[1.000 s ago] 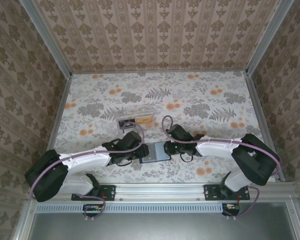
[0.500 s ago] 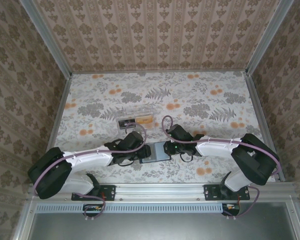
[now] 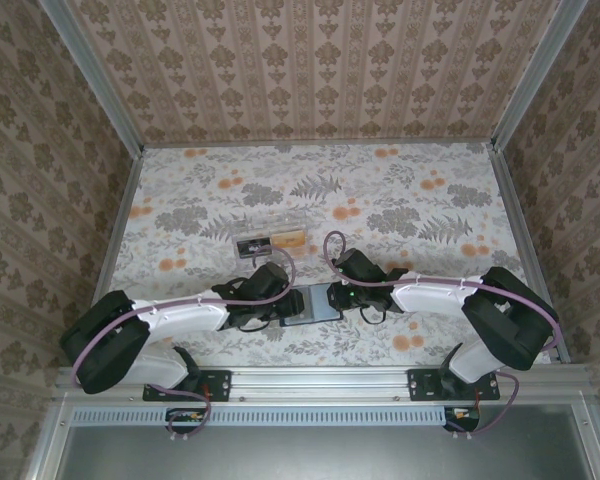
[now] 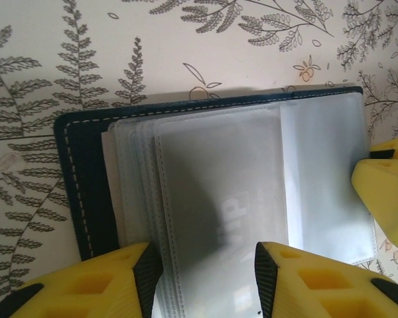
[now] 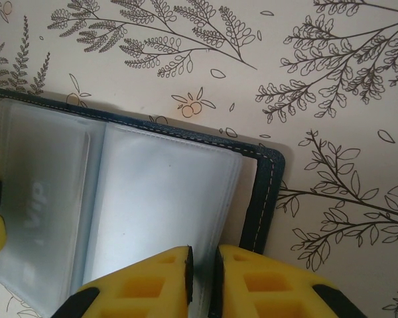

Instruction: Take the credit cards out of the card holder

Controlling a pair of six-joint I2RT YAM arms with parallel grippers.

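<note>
The dark navy card holder [image 3: 313, 303] lies open and flat on the table between both grippers. Its frosted plastic sleeves [image 4: 212, 199] are fanned out. One sleeve holds a card with faint "VIP" lettering [image 4: 242, 215], which also shows in the right wrist view as the card [image 5: 36, 212]. My left gripper [image 4: 202, 281] is open, its fingers straddling that sleeve's near edge. My right gripper [image 5: 203, 278] has its jaws almost together on the edge of the right-hand sleeves [image 5: 166, 199], beside the stitched navy cover [image 5: 262, 199].
A clear rectangular plastic box [image 3: 270, 242] with black and orange strips lies just beyond the left gripper [image 3: 280, 303]. The floral table cover [image 3: 400, 200] stretches to patterned walls at the back and both sides. The right gripper's yellow finger [image 4: 385, 192] edges into the left wrist view.
The left arm's rear links have shifted slightly to the right. Both grippers stay at the card holder, which has not moved.
</note>
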